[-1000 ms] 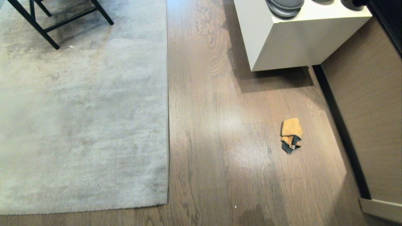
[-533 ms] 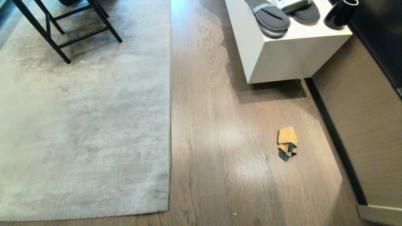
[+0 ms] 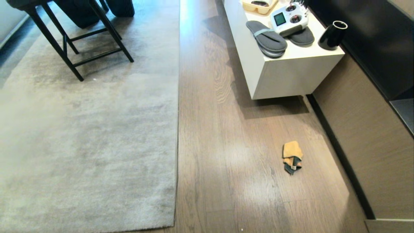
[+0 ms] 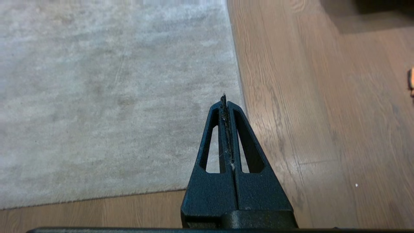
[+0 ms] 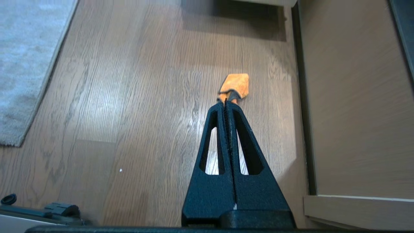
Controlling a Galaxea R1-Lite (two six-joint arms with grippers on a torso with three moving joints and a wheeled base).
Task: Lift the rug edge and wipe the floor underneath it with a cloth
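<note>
Cloth [image 3: 292,157] crumpled on floor [image 3: 226,136]: soft, light, pinch a raised fold. Rug edge [image 3: 177,129] flat, floppy, likely heavy. Left gripper [image 4: 225,98], right gripper [image 5: 225,103] both closed, empty.

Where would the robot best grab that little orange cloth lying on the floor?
Probably from straight above, pinching the bunched folds at the cloth's near end, where orange and dark grey layers stack up. It lies crumpled on bare floor, apart from everything, so any raised fold offers something to pinch.
</note>
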